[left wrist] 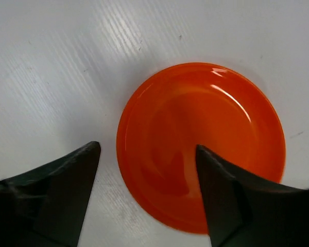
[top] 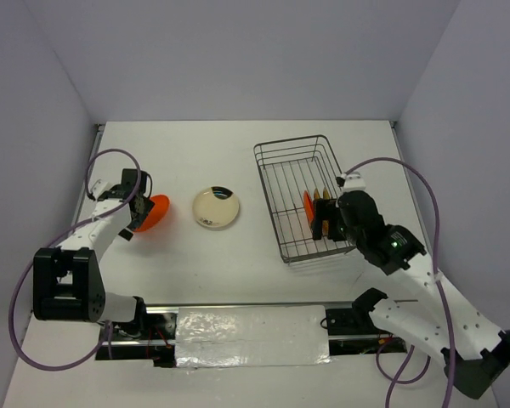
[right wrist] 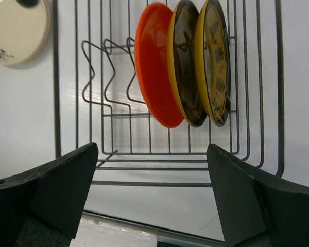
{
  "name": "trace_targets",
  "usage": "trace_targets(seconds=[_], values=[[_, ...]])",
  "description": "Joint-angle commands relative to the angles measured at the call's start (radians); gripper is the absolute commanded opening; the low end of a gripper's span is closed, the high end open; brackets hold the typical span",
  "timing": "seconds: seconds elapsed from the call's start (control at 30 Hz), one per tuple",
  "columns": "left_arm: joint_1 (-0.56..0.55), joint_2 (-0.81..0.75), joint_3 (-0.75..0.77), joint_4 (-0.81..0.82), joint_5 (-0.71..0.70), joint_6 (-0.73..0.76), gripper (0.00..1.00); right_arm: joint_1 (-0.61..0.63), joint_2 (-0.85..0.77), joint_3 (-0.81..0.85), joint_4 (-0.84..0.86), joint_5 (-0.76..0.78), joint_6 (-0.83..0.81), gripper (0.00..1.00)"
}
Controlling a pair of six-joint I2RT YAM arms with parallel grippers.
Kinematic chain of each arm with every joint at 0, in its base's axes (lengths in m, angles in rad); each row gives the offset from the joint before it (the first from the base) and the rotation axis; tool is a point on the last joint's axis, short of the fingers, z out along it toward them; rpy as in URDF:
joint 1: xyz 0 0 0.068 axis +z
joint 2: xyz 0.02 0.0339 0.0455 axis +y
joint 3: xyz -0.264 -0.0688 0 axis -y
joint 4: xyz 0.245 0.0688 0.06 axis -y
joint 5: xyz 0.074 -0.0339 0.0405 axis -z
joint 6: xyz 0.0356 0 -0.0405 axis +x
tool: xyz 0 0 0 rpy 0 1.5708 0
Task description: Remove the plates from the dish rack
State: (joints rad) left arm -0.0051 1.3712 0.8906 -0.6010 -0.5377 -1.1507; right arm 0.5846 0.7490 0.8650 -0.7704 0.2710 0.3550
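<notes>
A glossy orange plate [left wrist: 201, 146] [top: 155, 212] is tipping down onto the white table at the left. My left gripper [left wrist: 147, 149] [top: 143, 208] hangs over its near edge, open, one finger above the plate and the other above bare table. A cream plate [top: 217, 206] [right wrist: 13, 31] with a dark patch lies flat mid-table. In the wire dish rack [top: 263, 178] [right wrist: 55, 77] an orange plate [right wrist: 157, 67] [top: 308, 206] and two olive-yellow patterned plates [right wrist: 185, 62] [right wrist: 213, 56] stand on edge. My right gripper [right wrist: 152, 149] [top: 325, 219] is open at the rack's near end, short of them.
The rack's far half holds only bent wire dividers [right wrist: 105, 77]. A silver-covered strip [top: 251, 336] runs between the arm bases at the near edge. Grey walls close in the table on the left, right and back.
</notes>
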Motion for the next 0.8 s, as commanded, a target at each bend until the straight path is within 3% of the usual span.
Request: trace_targets(seconds=[0.0,0.07,0.1,0.27,0.5,0.67,0.77], values=[[0.002,-0.030,-0.053,0.076,0.025,-0.021,0.90,-0.003,0.073,0.026,0.013,-0.015,-0.033,0.92],[0.002,-0.040,-0.045,0.055,0.019,-0.035,0.97,-0.003,0.113,0.034,0.031,-0.013,-0.040,0.87],[0.002,-0.043,-0.035,0.006,0.013,-0.043,1.00,-0.003,0.128,0.037,0.039,-0.019,-0.048,0.80],[0.002,-0.168,0.005,-0.075,0.027,0.020,1.00,-0.002,0.266,0.094,0.062,-0.018,-0.065,0.63],[-0.025,-0.409,0.033,-0.063,0.132,0.224,1.00,0.015,0.397,0.149,0.108,0.048,-0.073,0.57],[-0.045,-0.477,0.028,-0.023,0.365,0.390,0.99,0.014,0.492,0.210,0.131,0.105,-0.108,0.54],[-0.061,-0.514,0.036,-0.057,0.390,0.437,1.00,0.012,0.549,0.235,0.141,0.093,-0.119,0.49]])
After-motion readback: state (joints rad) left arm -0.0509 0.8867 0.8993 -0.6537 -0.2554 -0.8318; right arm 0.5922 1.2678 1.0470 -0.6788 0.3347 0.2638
